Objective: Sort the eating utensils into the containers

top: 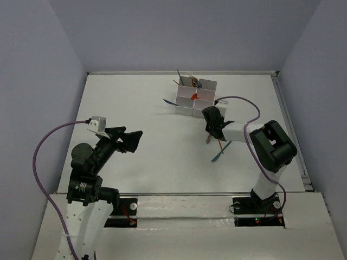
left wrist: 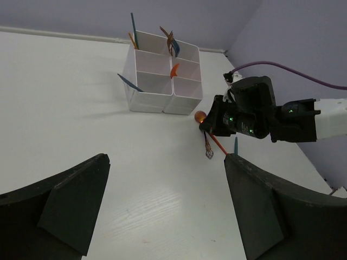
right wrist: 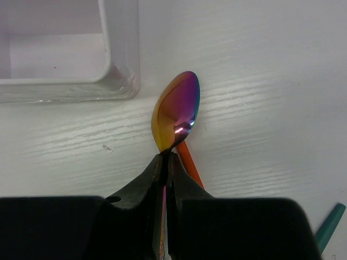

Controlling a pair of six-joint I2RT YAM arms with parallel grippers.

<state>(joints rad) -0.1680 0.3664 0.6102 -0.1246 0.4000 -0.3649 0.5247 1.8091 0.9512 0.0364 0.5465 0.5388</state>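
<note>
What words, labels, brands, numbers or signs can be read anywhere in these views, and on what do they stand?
None can be read in any view.
The white compartment block, the table and the iridescent spoon held in the right gripper show no writing.
The right arm shows only small green lights, no lettering.

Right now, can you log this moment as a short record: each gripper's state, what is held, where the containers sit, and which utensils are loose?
left gripper: open, empty, hovering over the table's left part
right gripper: shut on the iridescent spoon, just off a corner of the white block
white block: six compartments, far middle of the table, utensils standing in some
loose: orange utensil by the spoon; teal utensil nearby
outside block: second teal utensil by its left wall
</note>
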